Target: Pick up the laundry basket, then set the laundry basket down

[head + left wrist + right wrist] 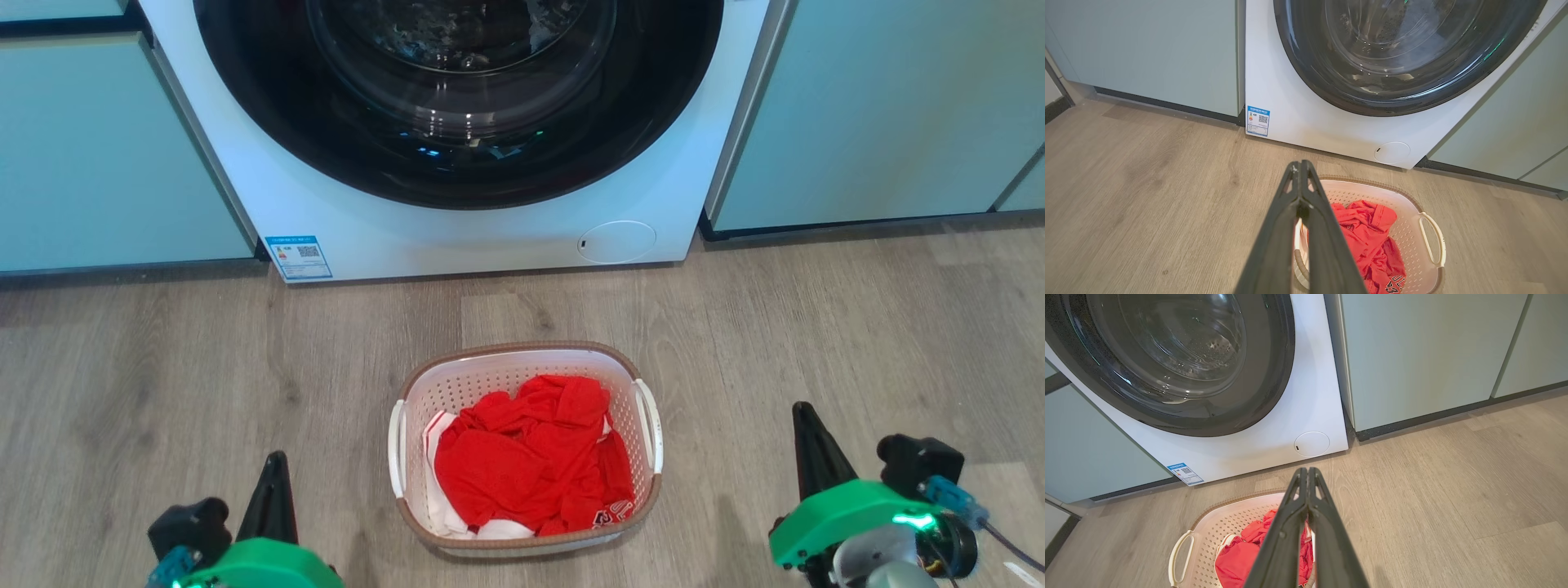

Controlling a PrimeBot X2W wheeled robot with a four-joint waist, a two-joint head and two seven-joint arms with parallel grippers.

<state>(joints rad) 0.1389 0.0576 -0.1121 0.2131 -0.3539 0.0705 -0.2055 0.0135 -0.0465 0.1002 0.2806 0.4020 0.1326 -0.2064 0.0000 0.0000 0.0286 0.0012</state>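
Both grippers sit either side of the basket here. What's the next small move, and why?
Probably open both grippers: the left gripper and right gripper are shut, flanking the laundry basket on the floor without touching its white side handles, so neither can take one yet.

Washing machine [457, 237] cut off at top; its blue label [298, 257] too small to read; laundry basket [1410, 228] clipped at bottom in wrist views.

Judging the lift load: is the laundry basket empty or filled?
Partly filled: crumpled red clothing lies inside the laundry basket, covering most of its bottom and staying below the rim.
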